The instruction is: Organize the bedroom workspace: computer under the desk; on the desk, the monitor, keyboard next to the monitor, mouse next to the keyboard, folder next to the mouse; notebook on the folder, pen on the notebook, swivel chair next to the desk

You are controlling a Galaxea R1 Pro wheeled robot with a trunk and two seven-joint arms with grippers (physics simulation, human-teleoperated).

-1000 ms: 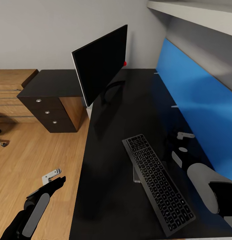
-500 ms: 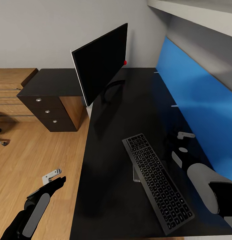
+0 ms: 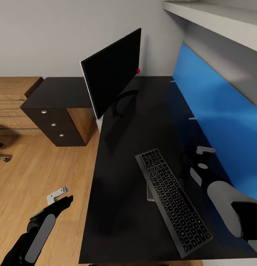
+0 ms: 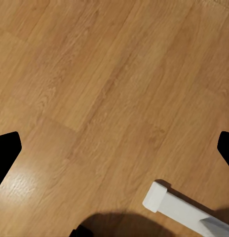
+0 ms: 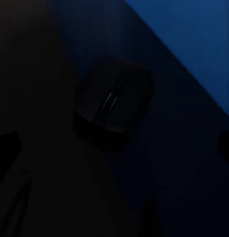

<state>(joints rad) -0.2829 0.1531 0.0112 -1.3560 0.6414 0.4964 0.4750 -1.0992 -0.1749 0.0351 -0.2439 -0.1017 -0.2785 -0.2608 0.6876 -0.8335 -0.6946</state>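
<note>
The big desk (image 3: 143, 122) with a flat black top stands on a light wood plank floor (image 3: 40, 173), against a grey wall and a bright blue wall panel (image 3: 217, 107). The slim dark grey keyboard (image 3: 172, 199) lies on the desk, and the wide black monitor (image 3: 112, 72) stands further back. The small black mouse (image 5: 113, 102) sits on the desk near the blue panel, under the right gripper (image 5: 114, 143), whose fingers are spread wide and hold nothing. The left gripper (image 4: 114, 148) hangs over the floor, spread wide too, and holds nothing.

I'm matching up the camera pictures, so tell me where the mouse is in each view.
Head view: too dark to pick out on the black desk, somewhere by the right gripper.
Left wrist view: looks down at the wood floor.
Right wrist view: the mouse lies near the centre, on the desk.
Shared landmark: the blue wall panel along the desk's edge.
</note>
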